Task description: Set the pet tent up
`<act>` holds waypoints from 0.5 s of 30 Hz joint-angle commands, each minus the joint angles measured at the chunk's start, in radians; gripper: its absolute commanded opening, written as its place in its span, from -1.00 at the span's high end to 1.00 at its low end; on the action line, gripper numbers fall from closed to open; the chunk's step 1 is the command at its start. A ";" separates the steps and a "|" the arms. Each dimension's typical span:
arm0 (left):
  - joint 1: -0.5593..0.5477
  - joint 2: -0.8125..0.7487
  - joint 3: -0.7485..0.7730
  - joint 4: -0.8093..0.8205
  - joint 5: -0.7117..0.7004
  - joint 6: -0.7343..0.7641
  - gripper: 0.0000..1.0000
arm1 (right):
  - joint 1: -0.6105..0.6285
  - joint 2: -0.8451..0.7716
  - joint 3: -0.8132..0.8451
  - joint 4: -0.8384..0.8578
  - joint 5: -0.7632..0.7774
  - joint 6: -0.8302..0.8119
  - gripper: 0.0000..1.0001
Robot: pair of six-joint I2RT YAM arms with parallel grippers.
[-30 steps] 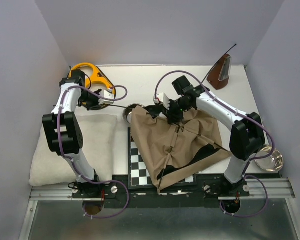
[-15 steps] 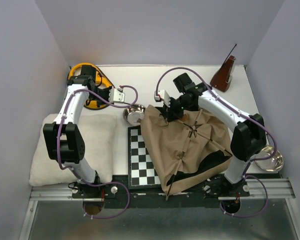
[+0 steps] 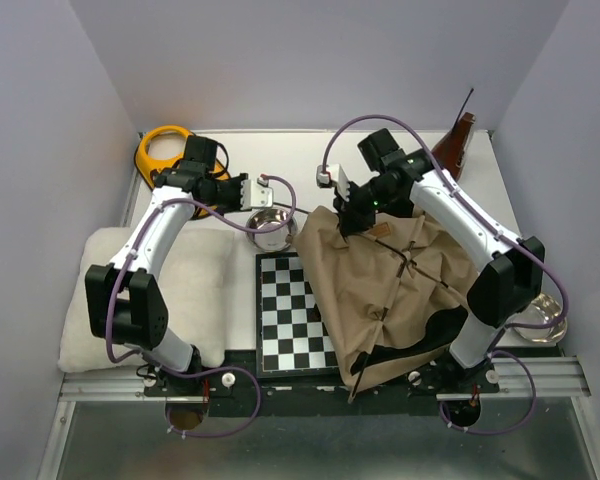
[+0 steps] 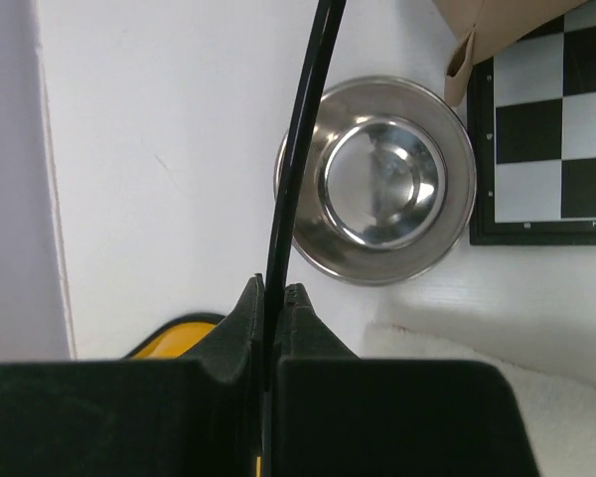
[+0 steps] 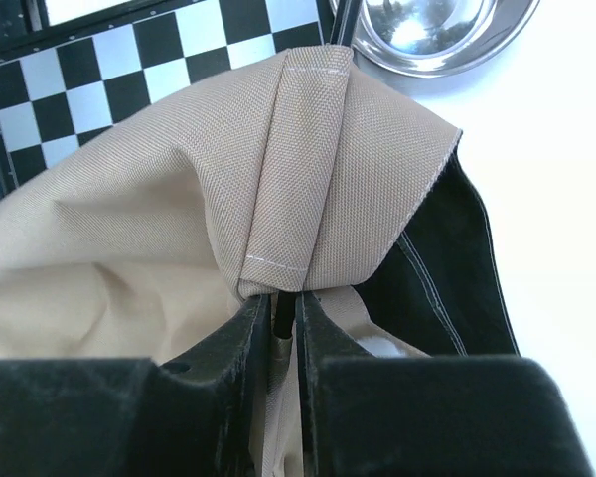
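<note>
The pet tent (image 3: 390, 290) is a tan fabric heap with black lining, lying over the right part of the chessboard (image 3: 285, 310). Two thin black poles cross on top of it. My right gripper (image 3: 352, 215) is at its far-left corner, shut on a black pole end (image 5: 283, 303) where it leaves the fabric sleeve (image 5: 298, 159). My left gripper (image 3: 248, 192) is left of the tent, shut on a thin black pole (image 4: 293, 149) that runs over the steel bowl (image 4: 377, 179) towards the tent corner (image 4: 472, 45). The pom-pom is hidden.
A steel bowl (image 3: 270, 225) sits between the grippers at the chessboard's far-left corner. A fluffy white cushion (image 3: 90, 310) lies at the left. A yellow object (image 3: 160, 150) is at the back left, a brown metronome (image 3: 453, 150) at the back right, and a second steel bowl (image 3: 540, 320) at the right edge.
The left gripper has moved right. The tent has slid right, and more of the chessboard shows. The left arm has swung from the yellow object towards the bowl.
</note>
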 commanded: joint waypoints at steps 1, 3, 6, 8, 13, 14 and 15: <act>-0.134 -0.070 -0.060 0.176 0.220 -0.186 1.00 | 0.026 -0.018 0.068 0.105 -0.180 0.019 0.58; -0.170 -0.079 -0.072 0.225 0.225 -0.236 1.00 | 0.026 -0.018 0.077 0.103 -0.192 0.027 0.54; -0.225 -0.085 -0.086 0.282 0.228 -0.299 1.00 | 0.026 -0.023 0.091 0.110 -0.212 0.041 0.53; -0.262 -0.093 -0.102 0.337 0.230 -0.347 1.00 | 0.026 -0.024 0.098 0.114 -0.226 0.053 0.52; -0.355 -0.112 -0.142 0.481 0.217 -0.463 1.00 | 0.026 -0.015 0.117 0.119 -0.238 0.068 0.49; -0.369 -0.112 -0.145 0.509 0.213 -0.485 1.00 | 0.026 -0.012 0.120 0.116 -0.239 0.068 0.50; -0.377 -0.113 -0.152 0.539 0.208 -0.522 1.00 | 0.026 -0.011 0.120 0.113 -0.239 0.067 0.53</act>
